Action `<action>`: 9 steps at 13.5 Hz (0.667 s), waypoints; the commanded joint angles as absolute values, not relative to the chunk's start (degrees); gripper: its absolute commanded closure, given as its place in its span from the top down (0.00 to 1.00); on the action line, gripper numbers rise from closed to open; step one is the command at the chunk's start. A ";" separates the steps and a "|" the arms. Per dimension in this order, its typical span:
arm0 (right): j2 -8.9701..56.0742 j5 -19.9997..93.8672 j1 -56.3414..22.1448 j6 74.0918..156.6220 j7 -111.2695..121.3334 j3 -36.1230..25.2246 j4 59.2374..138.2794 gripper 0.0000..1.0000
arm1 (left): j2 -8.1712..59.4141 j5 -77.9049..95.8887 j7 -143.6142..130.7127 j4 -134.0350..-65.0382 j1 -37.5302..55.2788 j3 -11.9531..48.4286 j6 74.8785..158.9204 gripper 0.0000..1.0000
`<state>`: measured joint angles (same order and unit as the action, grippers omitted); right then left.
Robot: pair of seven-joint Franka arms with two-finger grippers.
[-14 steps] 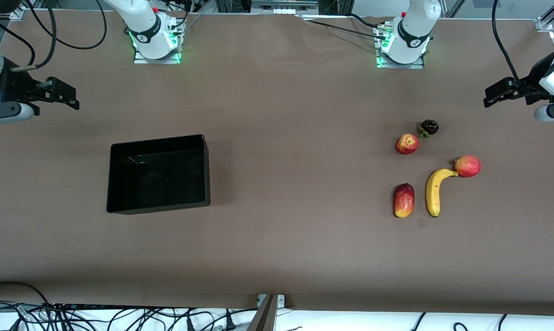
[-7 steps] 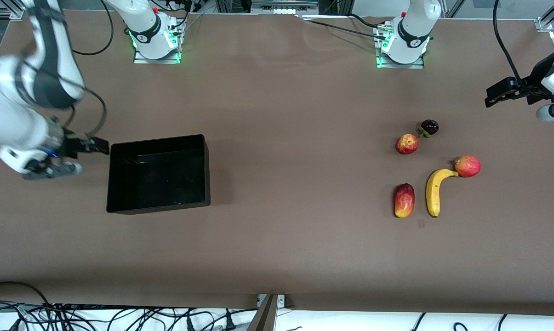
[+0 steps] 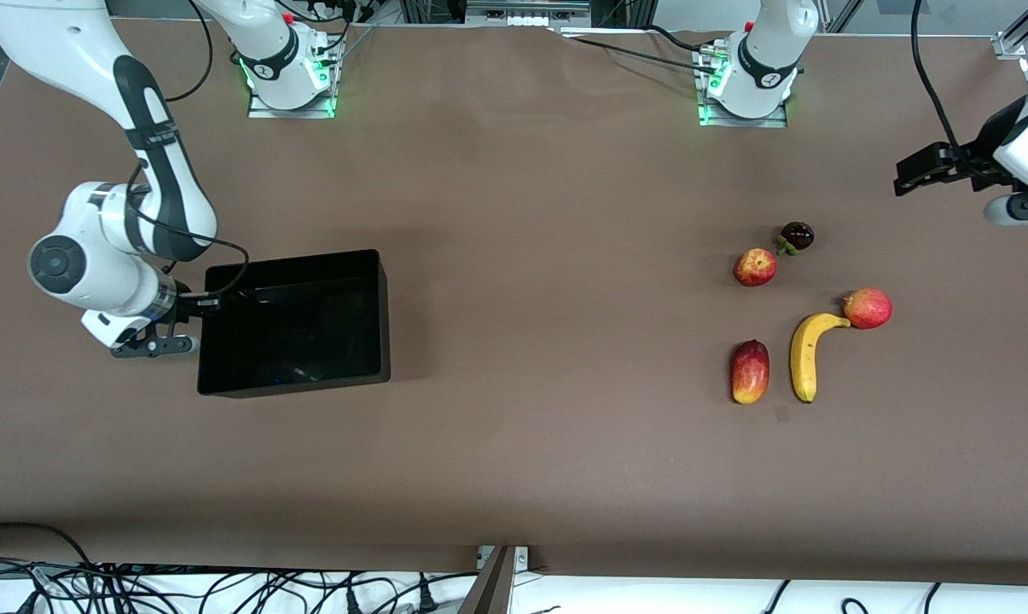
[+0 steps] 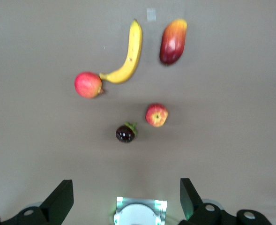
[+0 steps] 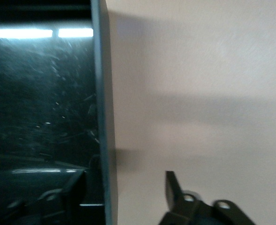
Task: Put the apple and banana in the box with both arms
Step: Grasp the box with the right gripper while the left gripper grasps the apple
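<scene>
The apple [image 3: 754,267] lies on the table near the left arm's end, and the banana [image 3: 808,354] lies nearer the front camera than it. Both show in the left wrist view, the apple [image 4: 156,115] and the banana [image 4: 128,61]. The black box [image 3: 292,382] stands toward the right arm's end and holds nothing. My right gripper [image 3: 200,305] is open and straddles the box's end wall [image 5: 102,117], one finger [image 5: 81,187] inside and one outside. My left gripper [image 3: 910,173] is open and empty, up over the table at the left arm's end, apart from the fruits.
A pinkish-red round fruit [image 3: 868,308] touches the banana's tip. An oval red-and-yellow fruit [image 3: 750,371] lies beside the banana. A dark mangosteen [image 3: 797,235] sits next to the apple. Bare brown table lies between the box and the fruits. Cables run along the front edge.
My right arm has swung from the table's edge to the box, and its gripper now sits over the box's end wall. My left gripper has barely moved. The fruits and box are still.
</scene>
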<state>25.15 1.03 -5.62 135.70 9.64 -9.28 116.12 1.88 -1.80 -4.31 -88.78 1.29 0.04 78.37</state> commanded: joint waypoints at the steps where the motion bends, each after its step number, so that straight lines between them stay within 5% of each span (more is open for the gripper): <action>1: 23.91 1.49 -5.01 137.11 9.58 -8.79 118.21 0.14 | 4.65 -2.20 -5.01 -93.58 1.93 1.05 79.79 1.00; 2: 23.65 1.49 -5.01 136.94 9.41 -8.70 117.86 0.00 | 5.96 -2.20 -4.49 -96.56 1.85 1.23 82.68 1.00; 6: 23.20 1.93 -5.27 128.01 9.49 -7.04 110.33 0.00 | 12.20 -2.55 -4.31 -104.04 1.85 4.64 92.00 1.00; 9: 23.55 5.27 -8.07 117.71 8.53 -5.89 100.58 0.00 | 12.13 -3.25 -0.91 -117.63 1.59 6.50 111.28 1.00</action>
